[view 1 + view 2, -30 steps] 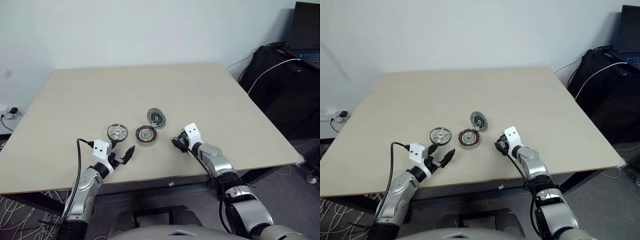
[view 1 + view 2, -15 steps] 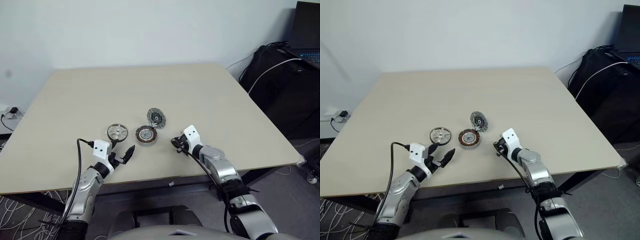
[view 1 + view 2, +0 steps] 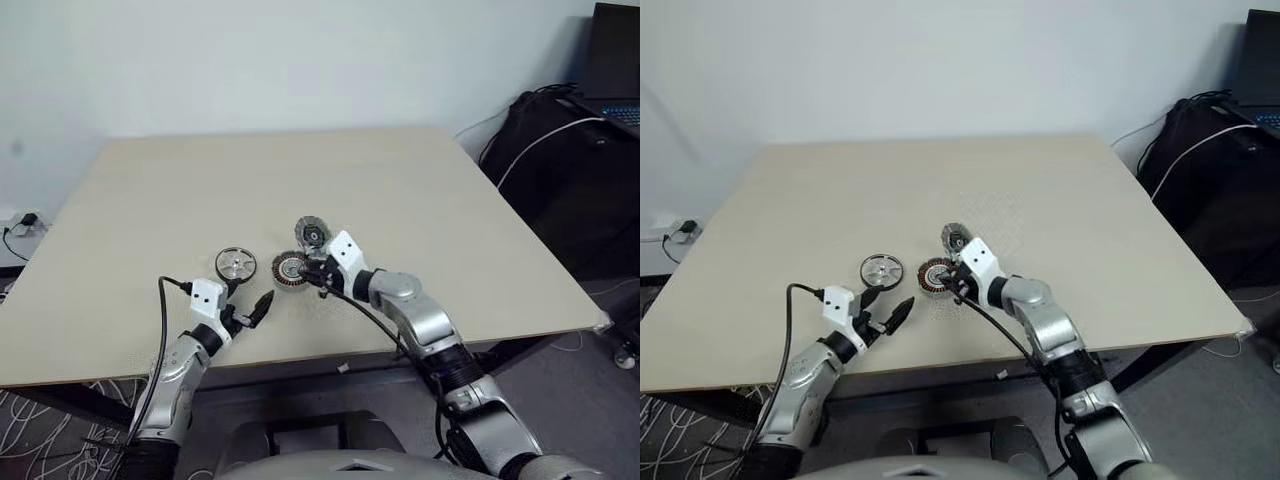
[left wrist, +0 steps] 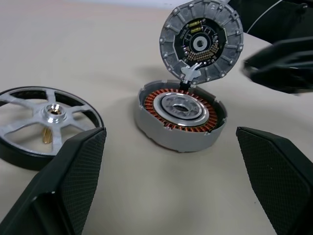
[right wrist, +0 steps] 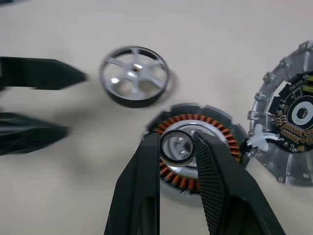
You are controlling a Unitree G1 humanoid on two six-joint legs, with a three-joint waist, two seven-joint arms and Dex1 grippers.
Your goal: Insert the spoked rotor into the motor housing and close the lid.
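Pale wall stands behind one wide tan counter (image 3: 400,180), and all the parts sit near my edge of it so both my arms can reach them.

Two hands are over it. My left hand (image 3: 248,300) hangs just above the counter with its fingers spread wide and nothing in it. It waits near the spoked rotor, and I think that is so it can pick it up next. My right hand (image 3: 315,272) is pinched on one small ring (image 5: 177,148) and holds it right over the middle of the motor housing.

One motor housing (image 4: 181,120) sits flat with its open side up, so I can see the ring of copper wire inside. It is ready to take a part.

One lid (image 4: 201,43) stands up on its edge at the far side of the housing, joined to it by a little pale piece. That keeps the cup open.

One spoked rotor (image 4: 46,120) lies flat on the counter beside the housing, not touching it. It is not in yet.
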